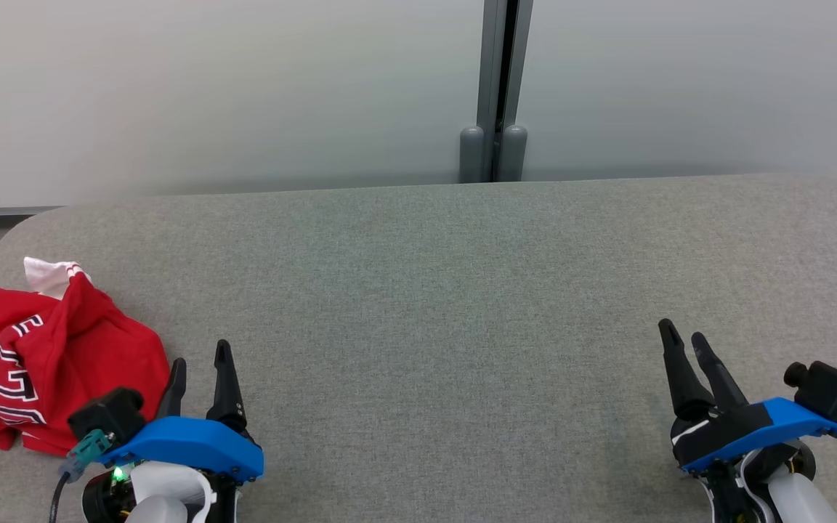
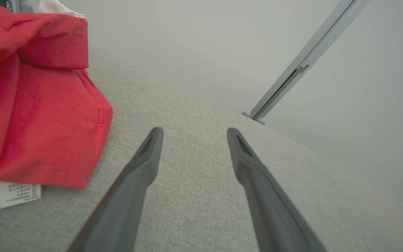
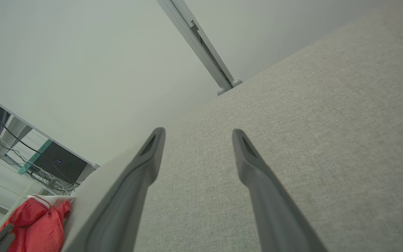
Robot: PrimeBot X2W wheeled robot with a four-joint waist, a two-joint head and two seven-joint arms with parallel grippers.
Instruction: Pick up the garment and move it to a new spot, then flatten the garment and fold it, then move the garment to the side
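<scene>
Grey fabric tabletop, red jersey crumpled at its left end, just beside the left gripper. Right gripper sits well apart. Both jaws spread wide, empty. White care tag poking out.

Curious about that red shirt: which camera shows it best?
The head view: nearly all the crumpled garment lies on the table, left side, lettering visible. The left wrist view gives a close red fold and label; the right wrist view, a small distant bit.

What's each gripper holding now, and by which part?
Nothing. Left gripper and right gripper both open, empty; the crumpled red jersey lies on the grey fabric surface beside the left gripper, outside its fingers.
</scene>
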